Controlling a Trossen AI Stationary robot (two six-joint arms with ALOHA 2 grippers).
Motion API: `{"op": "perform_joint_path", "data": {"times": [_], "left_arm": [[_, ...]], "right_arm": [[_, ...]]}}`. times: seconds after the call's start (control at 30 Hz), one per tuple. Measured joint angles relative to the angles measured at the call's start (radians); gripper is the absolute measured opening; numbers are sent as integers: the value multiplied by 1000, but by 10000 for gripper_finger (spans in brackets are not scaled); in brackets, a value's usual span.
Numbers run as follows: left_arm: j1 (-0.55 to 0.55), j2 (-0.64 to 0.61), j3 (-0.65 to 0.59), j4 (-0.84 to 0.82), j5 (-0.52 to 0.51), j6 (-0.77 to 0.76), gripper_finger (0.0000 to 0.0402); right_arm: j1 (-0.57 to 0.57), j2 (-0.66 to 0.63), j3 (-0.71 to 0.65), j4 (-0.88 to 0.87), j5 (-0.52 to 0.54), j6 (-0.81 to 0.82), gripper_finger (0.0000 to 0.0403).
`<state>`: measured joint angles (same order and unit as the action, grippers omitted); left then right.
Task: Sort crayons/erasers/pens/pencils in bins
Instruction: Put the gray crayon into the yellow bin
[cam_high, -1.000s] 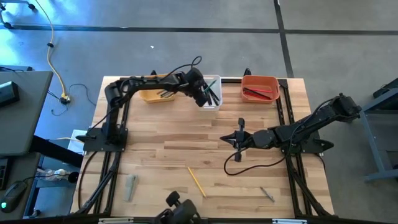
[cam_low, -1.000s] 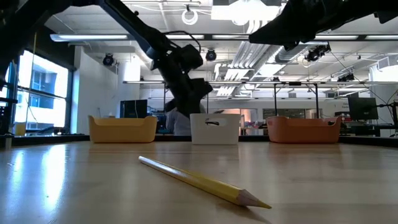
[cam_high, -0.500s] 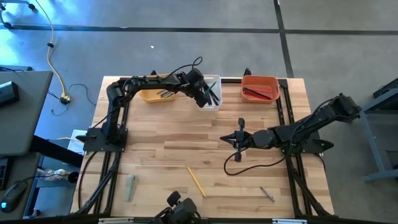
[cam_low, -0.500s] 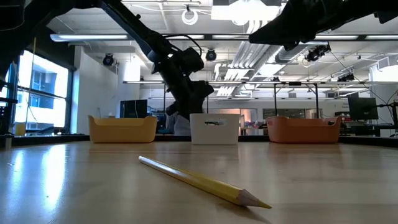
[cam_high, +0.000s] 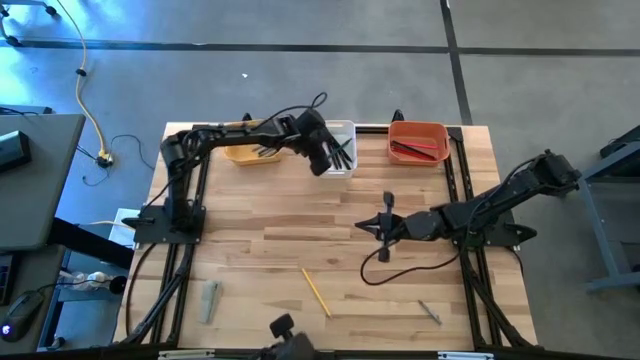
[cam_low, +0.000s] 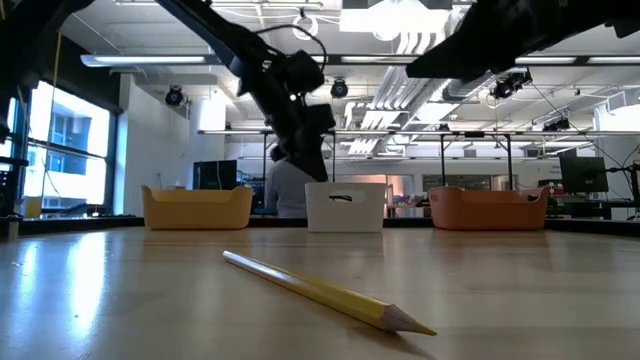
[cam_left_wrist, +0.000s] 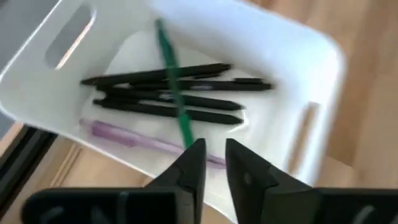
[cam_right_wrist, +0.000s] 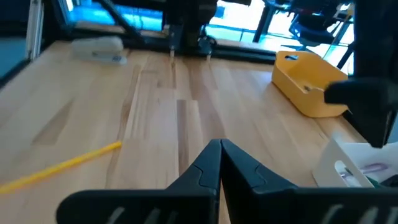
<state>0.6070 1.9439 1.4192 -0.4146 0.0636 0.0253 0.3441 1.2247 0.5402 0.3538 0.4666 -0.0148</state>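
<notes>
My left gripper (cam_left_wrist: 215, 152) hovers just above the white bin (cam_left_wrist: 292, 74), slightly open, with nothing between its fingers. Several black pens (cam_left_wrist: 186, 113), a green pen (cam_left_wrist: 169, 59) lying across them and a purple one (cam_left_wrist: 124, 134) rest on the bin's floor. In the high view the left gripper (cam_high: 326, 158) stands over the white bin (cam_high: 345, 130), which sits between the yellow bin (cam_high: 240, 154) and the red bin (cam_high: 418, 140). A yellow pencil (cam_high: 316, 292) lies flat on the table near the front. My right gripper (cam_high: 387, 214) hangs shut above mid-table, touching nothing.
A grey eraser (cam_high: 209, 300) lies at the front left and a small grey stick (cam_high: 429, 312) at the front right. Red sticks lie in the red bin, dark ones in the yellow bin. A person stands behind the bins in the low view (cam_low: 285, 190).
My left gripper has risen a little above the white bin and rolled slightly. My right arm has kept still.
</notes>
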Motion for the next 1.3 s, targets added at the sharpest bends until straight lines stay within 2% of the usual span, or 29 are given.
{"op": "perform_joint_path", "data": {"times": [0.13, 0.27, 0.4, 0.53, 0.63, 0.73, 0.8, 0.93, 1.03, 1.13, 1.3], "left_arm": [[-58, -102, -119, 103, -46, 24, 17], [-116, -227, -329, 365, -33, 23, 3], [-180, -363, -553, 638, 10, 12, 4], [-265, -485, -758, 894, 18, -15, 1], [-344, -544, -888, 1051, 21, -33, 0], [-432, -576, -1002, 1202, 21, -74, 0], [-495, -577, -1070, 1325, 15, -104, 0], [-608, -571, -1170, 1553, -4, -146, 0], [-678, -569, -1203, 1631, -35, -154, 0], [-728, -569, -1204, 1653, -50, -131, 0], [-774, -569, -1202, 1652, -115, -101, 0]], "right_arm": [[26, 0, 0, -8, 85, -41, 0], [38, 0, -8, 35, 132, -80, 0], [34, 6, -92, 196, 130, -81, 0], [41, 6, -182, 362, 120, -12, 0], [71, 6, -196, 324, 117, 95, 0], [127, 6, -165, 213, 130, 212, 0], [177, 5, -129, 111, 178, 291, 0], [268, 6, -12, -270, 243, 536, 0], [338, 33, 94, -554, 258, 777, 0], [412, 88, 218, -808, 223, 983, 0], [521, 249, 423, -1133, 73, 1286, 0]]}}
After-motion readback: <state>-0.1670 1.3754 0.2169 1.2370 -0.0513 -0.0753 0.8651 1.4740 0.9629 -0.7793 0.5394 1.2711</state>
